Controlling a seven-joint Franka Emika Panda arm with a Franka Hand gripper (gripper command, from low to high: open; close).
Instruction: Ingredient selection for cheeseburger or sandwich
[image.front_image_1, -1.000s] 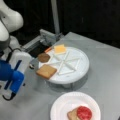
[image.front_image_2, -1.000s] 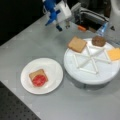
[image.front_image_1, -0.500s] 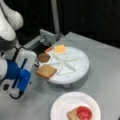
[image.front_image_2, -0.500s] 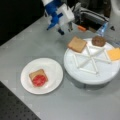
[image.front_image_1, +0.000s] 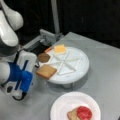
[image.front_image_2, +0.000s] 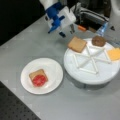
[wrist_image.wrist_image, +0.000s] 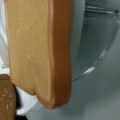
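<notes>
Hovering beside divided tray (image.front_image_1: 82, 67) (image.front_image_2: 82, 75), gripper (image.front_image_1: 37, 66) (image.front_image_2: 67, 32) sits just off tray rim near toast square (image.front_image_1: 46, 71) (image.front_image_2: 77, 44) (wrist_image.wrist_image: 37, 50); cannot tell whether jaws wide or narrow. Toast overhangs rim at tray's 8 o'clock in a front view. Patty (image.front_image_1: 44, 57) (image.front_image_2: 98, 41) in next compartment, cheese square (image.front_image_1: 60, 49) (image.front_image_2: 114, 54) beyond. On white plate (image.front_image_1: 62, 107) (image.front_image_2: 53, 72) on worktop (image.front_image_1: 107, 57) (image.front_image_2: 30, 45): second toast (image.front_image_1: 72, 115) (image.front_image_2: 34, 74) topped by tomato disc (image.front_image_1: 84, 113) (image.front_image_2: 39, 80).
</notes>
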